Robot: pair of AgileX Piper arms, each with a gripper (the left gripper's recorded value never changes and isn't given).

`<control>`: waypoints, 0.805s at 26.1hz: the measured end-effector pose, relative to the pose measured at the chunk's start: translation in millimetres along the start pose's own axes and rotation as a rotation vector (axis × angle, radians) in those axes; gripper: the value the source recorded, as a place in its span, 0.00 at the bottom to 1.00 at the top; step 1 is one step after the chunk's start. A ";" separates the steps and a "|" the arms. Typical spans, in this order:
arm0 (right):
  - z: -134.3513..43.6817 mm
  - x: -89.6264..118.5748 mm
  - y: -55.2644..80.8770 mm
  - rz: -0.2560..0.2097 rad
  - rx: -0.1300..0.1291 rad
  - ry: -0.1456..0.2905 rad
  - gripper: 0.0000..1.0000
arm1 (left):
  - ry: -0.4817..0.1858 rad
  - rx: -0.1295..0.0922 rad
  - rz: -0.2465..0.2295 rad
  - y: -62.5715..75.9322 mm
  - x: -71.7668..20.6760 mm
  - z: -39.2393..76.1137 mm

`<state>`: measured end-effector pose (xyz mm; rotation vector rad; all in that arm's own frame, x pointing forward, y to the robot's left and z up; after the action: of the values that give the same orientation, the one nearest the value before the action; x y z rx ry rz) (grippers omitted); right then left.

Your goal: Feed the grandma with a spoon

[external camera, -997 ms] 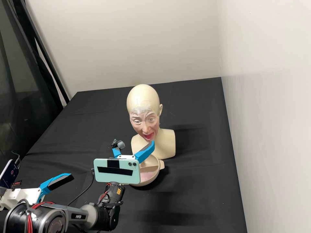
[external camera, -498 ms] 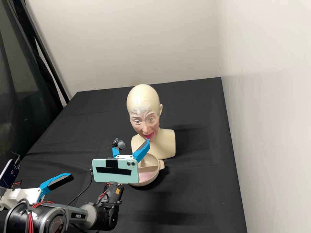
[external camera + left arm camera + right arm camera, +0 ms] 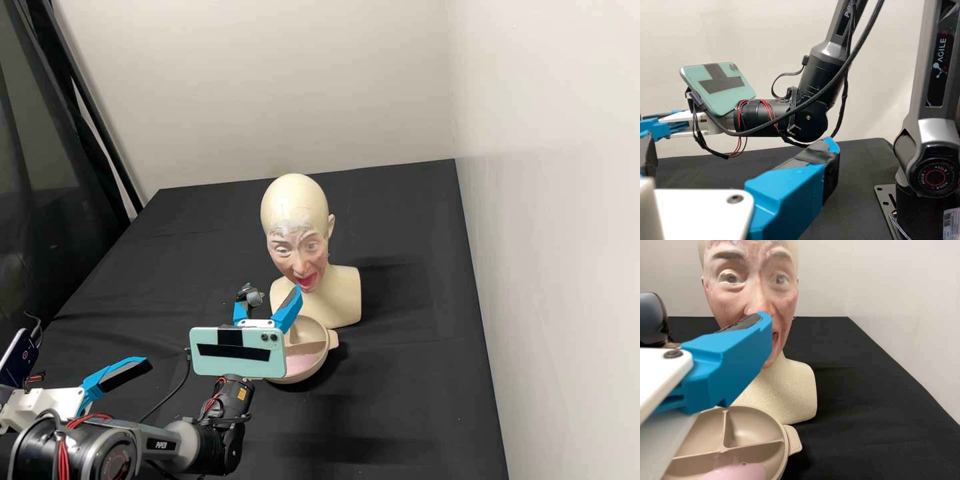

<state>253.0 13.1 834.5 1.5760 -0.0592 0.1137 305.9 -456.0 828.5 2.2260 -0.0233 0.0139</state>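
While left fingers (image 3: 790, 195), right fingers (image 3: 288, 310) gape, 1 bowl (image 3: 752, 430) compartment holds pink mush (image 3: 735, 472), perhaps.

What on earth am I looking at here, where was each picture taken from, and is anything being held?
Two robot arms stand at a black bench. One picture looks down from a fixed camera; the other two come from cameras on the arms' wrists. On the bench stand an open-mouthed mannequin head and, before it, a beige divided bowl holding something pink. The right gripper hangs open and empty over the bowl, near the chin, a mint-green phone mounted on its wrist. The left gripper is open and empty too, at the near edge.
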 end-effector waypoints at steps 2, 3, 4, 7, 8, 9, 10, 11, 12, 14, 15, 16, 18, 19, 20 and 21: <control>0.3 0.1 -0.3 -0.001 0.000 -0.001 0.00 | 0.001 0.001 0.000 0.1 0.0 -0.5; 0.3 0.1 -0.3 -0.001 0.000 -0.001 0.00 | 0.001 0.003 -0.002 -0.4 -0.4 -1.2; 0.4 0.1 -0.4 -0.001 0.000 -0.001 0.00 | 0.004 0.006 -0.004 -0.8 -0.9 -2.9; 2.3 0.4 -0.1 0.001 0.000 -0.008 0.00 | 0.041 0.006 -0.020 -4.5 -5.3 -14.5; 4.0 0.6 -0.2 0.000 0.000 -0.014 0.00 | 0.049 0.001 -0.024 -5.3 -6.3 -17.3; 5.1 0.8 -0.7 0.000 0.002 -0.021 0.00 | 0.055 -0.008 -0.030 -6.6 -8.0 -21.5; 5.6 1.0 -1.0 0.000 0.003 -0.024 0.00 | 0.063 -0.011 -0.035 -7.6 -9.4 -24.6; 6.5 1.2 -1.7 -0.003 0.003 -0.027 0.00 | 0.070 -0.019 -0.038 -8.3 -10.4 -27.0; 6.5 1.7 -1.7 -0.003 0.003 -0.027 0.00 | 0.080 -0.025 -0.039 -8.7 -11.3 -29.8; 6.6 2.8 -1.7 -0.002 0.003 -0.026 0.00 | 0.102 -0.026 -0.041 -9.1 -13.1 -36.2; 6.8 3.1 -1.9 -0.003 0.003 -0.027 0.00 | 0.109 -0.028 -0.040 -8.9 -13.3 -37.9; 7.1 3.6 -2.1 -0.004 0.003 -0.028 0.00 | 0.115 -0.028 -0.043 -9.9 -13.1 -39.5; 7.2 4.4 -2.2 -0.003 0.003 -0.027 0.00 | 0.127 -0.028 -0.050 -11.8 -13.1 -43.5; 7.2 4.4 -2.2 -0.003 0.003 -0.027 0.00 | 0.131 -0.025 -0.053 -12.6 -13.1 -45.6; 7.3 4.4 -2.1 -0.003 0.004 -0.028 0.00 | 0.142 -0.025 -0.057 -13.5 -13.3 -49.3; 7.7 4.5 -2.4 -0.004 0.004 -0.030 0.00 | 0.156 -0.028 -0.060 -14.5 -13.6 -53.3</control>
<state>258.0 5.6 832.5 1.5816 -0.0792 0.0874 292.5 -404.7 849.3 2.1906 0.1278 0.1531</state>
